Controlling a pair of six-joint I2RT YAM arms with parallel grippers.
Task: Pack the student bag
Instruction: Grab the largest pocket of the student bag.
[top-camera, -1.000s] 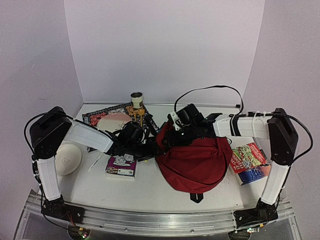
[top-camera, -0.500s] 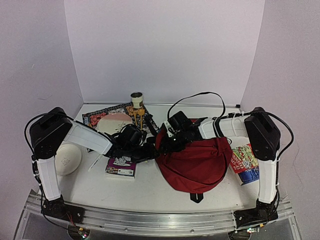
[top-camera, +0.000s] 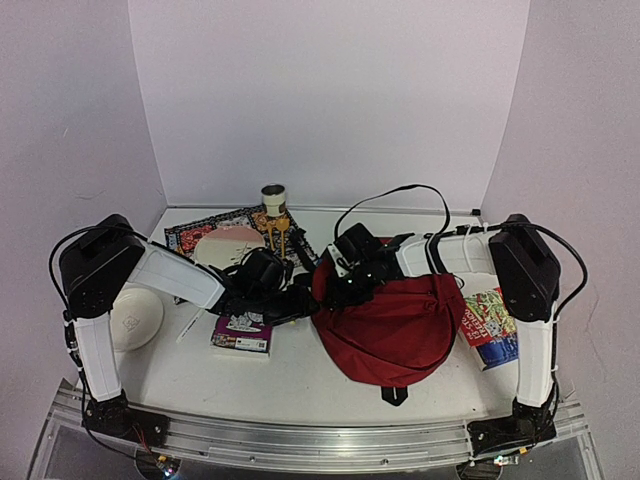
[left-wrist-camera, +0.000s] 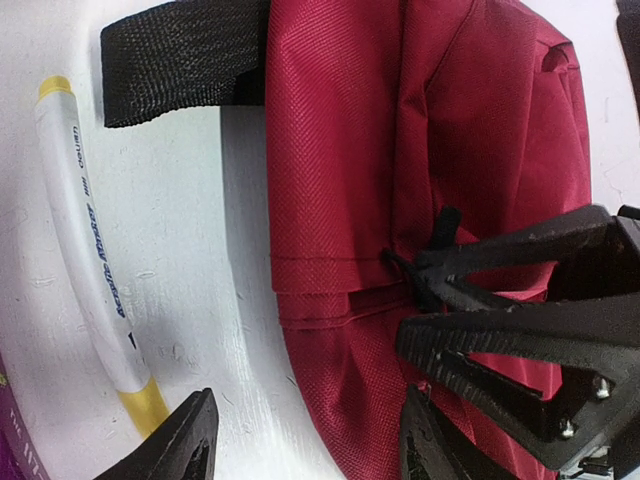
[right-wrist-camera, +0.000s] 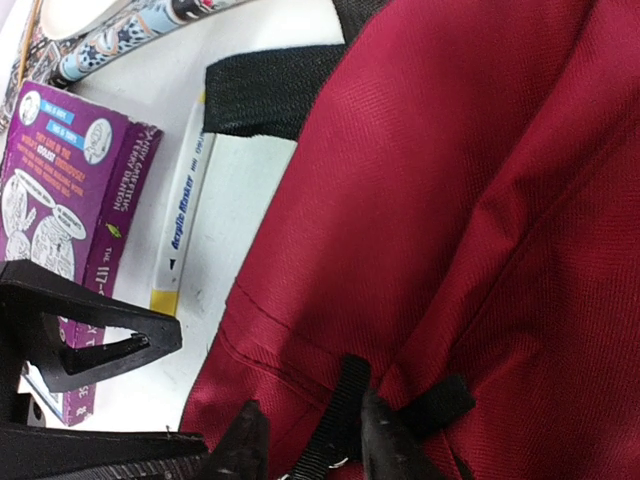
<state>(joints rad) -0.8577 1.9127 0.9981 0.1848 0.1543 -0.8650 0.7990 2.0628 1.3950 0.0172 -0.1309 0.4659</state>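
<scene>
The dark-red student bag lies at centre right; its fabric fills the left wrist view and the right wrist view. My left gripper is open and straddles the bag's left edge, one fingertip over the table, the other over red fabric. My right gripper is at the same corner, jaws narrowly apart around a black zipper pull strap, with a gap showing on one side. A black bag strap lies on the table.
A white and yellow acrylic marker lies beside the bag, next to a purple book. A white round object, a pink disc, a patterned pad and a small cup sit left and back. A colourful book lies at right.
My right arm has swung left, bringing its gripper onto the bag's left corner, then held there. My left arm has barely moved.
</scene>
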